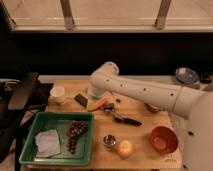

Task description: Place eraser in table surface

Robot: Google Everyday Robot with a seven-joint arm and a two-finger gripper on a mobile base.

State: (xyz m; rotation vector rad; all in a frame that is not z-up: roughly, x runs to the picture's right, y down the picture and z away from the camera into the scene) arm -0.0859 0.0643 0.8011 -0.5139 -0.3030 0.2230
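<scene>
**Eraser down near the far-left corner, gripper still well above the table**

The eraser (81, 100) lies flat on the table (142, 132) toward the far-left corner, between the white cup (58, 94) and the carrot (98, 104), just beyond the far rim of the green tray (57, 114). The gripper (92, 98) hangs well above the table under the arm's rounded wrist, near the eraser. The wrist hides it, so I cannot tell whether it is open or clenched, but it is not grasping the block. In my judgement the gripper is still coming down to pick something up. A clean finish means checking that the block rests fully on the wood, letting go without dragging it, and lifting straight up before swinging away. The cup and carrot sit close on either side, so a sideways exit could knock them.
</scene>
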